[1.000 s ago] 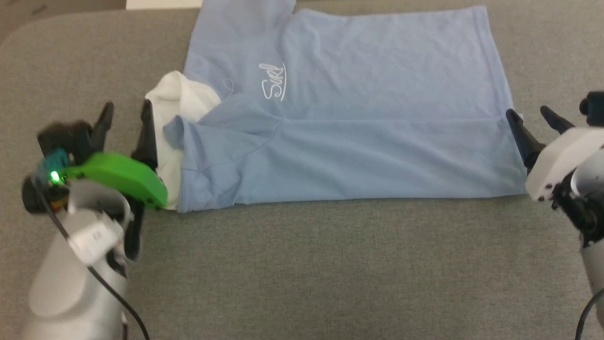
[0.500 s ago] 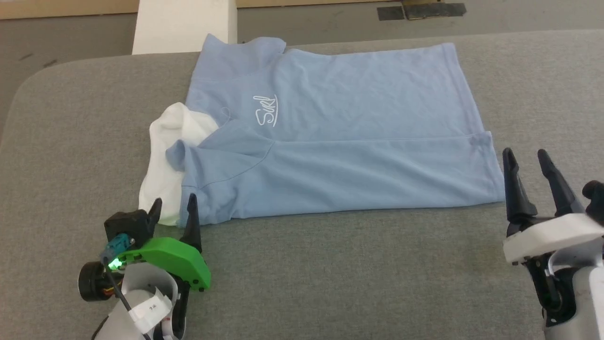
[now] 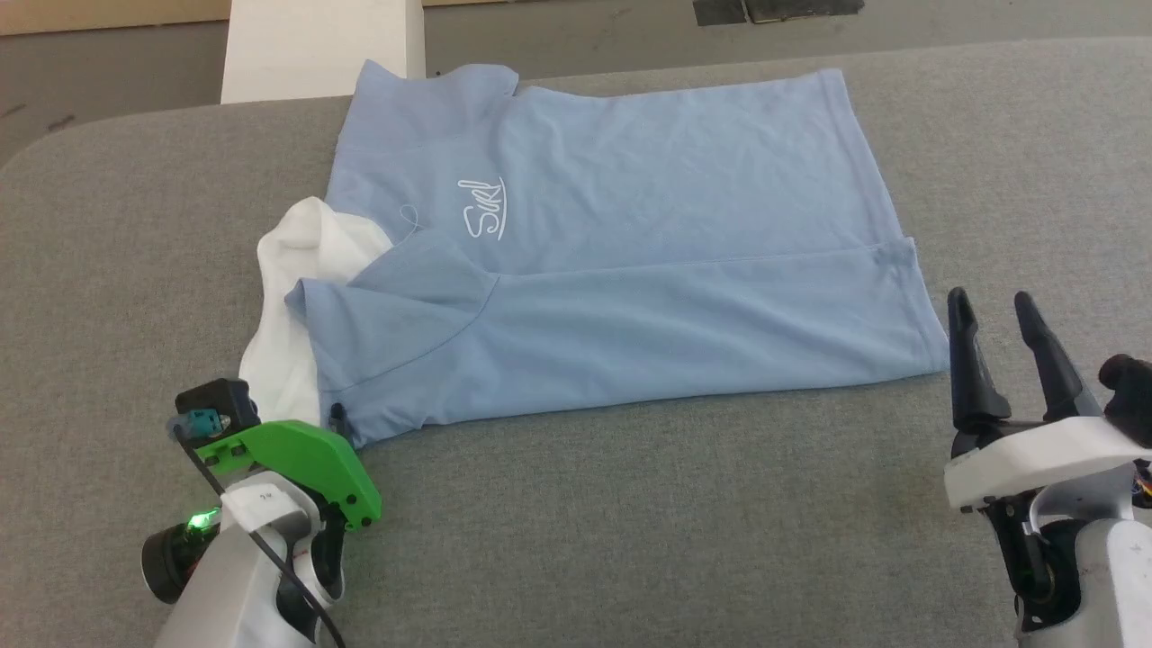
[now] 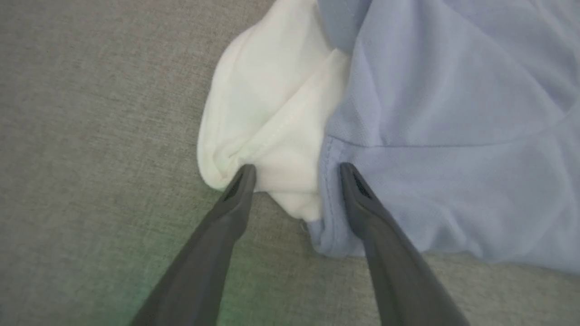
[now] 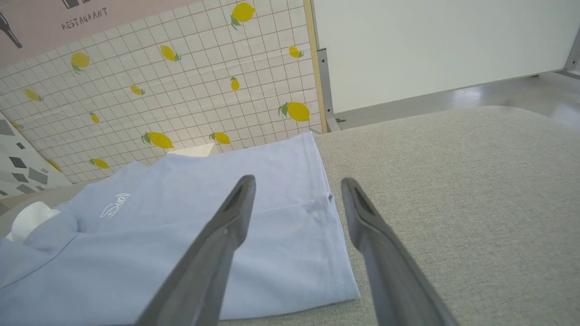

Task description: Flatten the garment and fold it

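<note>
The garment point(image 3: 630, 270), a light blue T-shirt with a white script logo point(image 3: 481, 207), lies spread on the grey table point(image 3: 630, 522). Its near long edge is folded over. A white sleeve point(image 3: 288, 297) bunches out at its left end. My left gripper point(image 4: 297, 168) is open and tilted down at the shirt's near left corner, one fingertip on the white sleeve point(image 4: 272, 113) and the other on the blue cloth point(image 4: 453, 113); its green housing point(image 3: 297, 450) covers it in the head view. My right gripper point(image 3: 990, 301) stands open just right of the hem point(image 5: 331, 235), holding nothing.
A white block point(image 3: 324, 49) stands beyond the table's far left edge, with dark tape point(image 3: 774, 9) on the floor behind. The right wrist view shows a lemon-patterned tiled wall point(image 5: 181, 68) past the table. Bare grey table surface lies in front of the shirt.
The head camera has tilted up, showing more of the far side. My left gripper has come from beside the white sleeve to the shirt's near left corner and tipped down. Both stay open.
</note>
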Tool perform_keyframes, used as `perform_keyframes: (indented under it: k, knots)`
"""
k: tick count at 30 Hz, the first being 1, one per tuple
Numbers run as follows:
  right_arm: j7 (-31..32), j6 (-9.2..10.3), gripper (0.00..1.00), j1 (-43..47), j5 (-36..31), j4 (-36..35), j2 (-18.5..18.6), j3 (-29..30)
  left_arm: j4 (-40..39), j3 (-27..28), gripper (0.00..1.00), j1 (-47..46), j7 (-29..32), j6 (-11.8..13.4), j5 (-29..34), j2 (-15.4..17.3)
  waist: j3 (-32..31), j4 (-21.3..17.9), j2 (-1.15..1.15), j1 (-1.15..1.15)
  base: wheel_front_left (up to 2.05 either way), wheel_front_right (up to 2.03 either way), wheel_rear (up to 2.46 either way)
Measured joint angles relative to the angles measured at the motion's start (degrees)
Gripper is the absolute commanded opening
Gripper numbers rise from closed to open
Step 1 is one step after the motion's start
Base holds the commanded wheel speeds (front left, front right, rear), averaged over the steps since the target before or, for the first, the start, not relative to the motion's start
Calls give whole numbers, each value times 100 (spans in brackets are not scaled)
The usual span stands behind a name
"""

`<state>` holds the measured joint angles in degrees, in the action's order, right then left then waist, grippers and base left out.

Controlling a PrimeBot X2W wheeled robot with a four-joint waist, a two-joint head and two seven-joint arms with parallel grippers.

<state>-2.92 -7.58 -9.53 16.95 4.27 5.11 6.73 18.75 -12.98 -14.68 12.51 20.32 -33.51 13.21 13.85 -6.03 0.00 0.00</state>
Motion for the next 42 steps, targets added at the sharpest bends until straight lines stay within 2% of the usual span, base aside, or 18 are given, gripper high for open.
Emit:
perform_keyframes:
  k: [1,2,8,13,19,23,24,25,26,27,31,33,34,39,42]
  knots:
    - [44,0,100,16,-26,12,-5,0,-15,-9,21,-18,114,-1,-31,24,-7,-3,0,0,0,0,0]
    - [87,0,100,25,-49,34,-9,2,-36,-49,0,-28,209,-13,-33,67,-15,-2,0,0,0,0,0]
    - [381,0,100,18,-291,287,-47,229,-170,-160,0,-17,344,-166,-81,88,-48,78,0,0,0,0,0]
    - [999,0,100,-344,-513,851,-142,560,-260,-234,0,20,212,-261,-85,77,-35,154,0,0,0,0,0]
    - [2466,1,100,-1256,-866,1842,-200,1148,-319,-323,0,-40,145,-321,-62,67,62,266,0,0,0,0,0]
    - [3477,1,98,-1623,-1151,2260,-214,1222,-347,-390,0,-73,107,-370,-35,53,140,328,0,0,0,0,0]
    - [3751,1,62,-1728,-1246,2296,-204,1233,-350,-411,0,-83,77,-386,-30,49,157,347,0,0,0,0,0]
    - [4013,1,35,-1812,-1280,2308,-188,1259,-357,-428,0,-99,49,-413,-21,46,172,366,0,0,0,0,0]
    - [4222,1,13,-1876,-1315,2294,-176,1263,-357,-439,0,-106,37,-420,-13,46,188,381,0,0,0,0,0]
    - [4337,1,0,-1909,-1352,2258,-172,1263,-363,-449,0,-116,-2,-421,-10,45,200,390,0,0,0,0,0]
    - [4373,1,0,-1905,-1300,1989,-197,1220,-394,-470,0,-128,-255,-444,78,54,211,412,0,0,0,0,0]
    - [4098,1,0,-1822,-1170,1800,-214,1154,-408,-470,0,-124,-453,-446,134,53,173,415,0,0,0,0,0]
    - [3667,1,0,-1580,-894,1414,-215,1033,-500,-454,0,-90,-602,-437,234,98,80,422,0,0,0,0,0]
    - [3460,0,0,-871,-567,692,-227,1045,-1038,-403,0,281,-527,-302,271,276,-132,435,0,0,0,0,0]
    - [3560,0,0,-365,-434,214,-233,1118,-1529,-352,0,692,-253,-98,270,441,-271,440,0,0,0,0,0]
